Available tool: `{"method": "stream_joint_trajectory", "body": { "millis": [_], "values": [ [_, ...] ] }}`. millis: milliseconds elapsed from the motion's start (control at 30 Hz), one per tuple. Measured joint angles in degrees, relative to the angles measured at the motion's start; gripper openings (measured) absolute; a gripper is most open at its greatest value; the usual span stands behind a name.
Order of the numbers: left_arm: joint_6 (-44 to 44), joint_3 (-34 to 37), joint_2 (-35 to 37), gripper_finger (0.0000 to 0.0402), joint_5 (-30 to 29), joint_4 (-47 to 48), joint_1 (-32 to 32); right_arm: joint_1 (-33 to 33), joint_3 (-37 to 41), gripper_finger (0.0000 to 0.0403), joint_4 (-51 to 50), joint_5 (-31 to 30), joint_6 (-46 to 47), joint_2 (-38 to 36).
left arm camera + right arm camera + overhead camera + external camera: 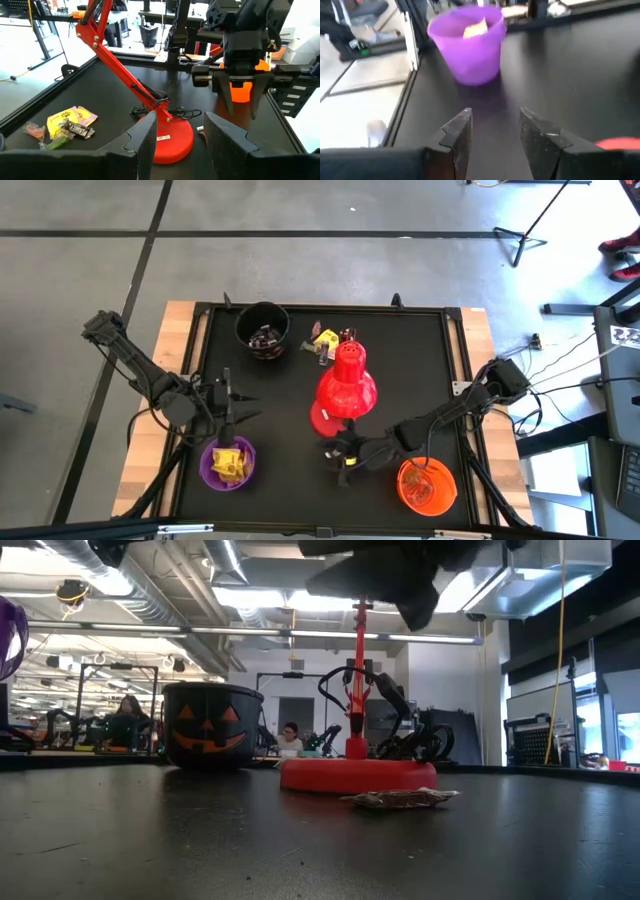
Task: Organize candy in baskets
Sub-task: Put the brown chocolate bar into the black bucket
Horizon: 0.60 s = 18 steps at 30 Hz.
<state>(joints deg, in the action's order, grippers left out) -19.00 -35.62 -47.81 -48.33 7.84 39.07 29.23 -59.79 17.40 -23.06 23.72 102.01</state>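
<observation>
Black matting covers the table (270,420), and we work across it from the biggest items down. Centre stage stands the red desk lamp (346,385), which is no part of the sorting and is best avoided. Around it sit three buckets: the black bucket (262,328) at the far side holding dark sweets, the purple bucket (228,464) at the near left holding yellow sweets, and the orange bucket (427,486) at the near right, whose contents we cannot make out. Our left gripper (226,402) hangs just beyond the purple bucket, fingers parted to a moderate gap with nothing between them. Our right gripper (337,454) hovers low over the mat between the lamp base and the orange bucket, fingers likewise apart and empty in its own wrist view. Loose candy remains in two places: a small cluster (326,340) of yellow and dark pieces lies beyond the lamp, near the black bucket, and one silvery-brown wrapped piece (398,799) lies flat on the mat just in front of the lamp base, close to the right gripper. We judge these sweets to be very light, with crinkly, slippery wrappers that flex under pressure; the body inside is probably firmer. We recommend pinching each across its thick middle, not by the twisted wrapper ends, and pressing down close to the mat so the thin piece does not skate away.
</observation>
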Motion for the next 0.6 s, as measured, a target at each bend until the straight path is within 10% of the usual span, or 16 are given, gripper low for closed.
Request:
{"method": "stream_joint_trajectory", "body": {
  "millis": [600],
  "values": [
    [-0.1, 0.0, 0.0, 0.0152, -0.2, 0.1, -0.1, -1.3, 0.0, 0.0195, -11.6, 6.2, 6.0, 6.8]
  ]
}}
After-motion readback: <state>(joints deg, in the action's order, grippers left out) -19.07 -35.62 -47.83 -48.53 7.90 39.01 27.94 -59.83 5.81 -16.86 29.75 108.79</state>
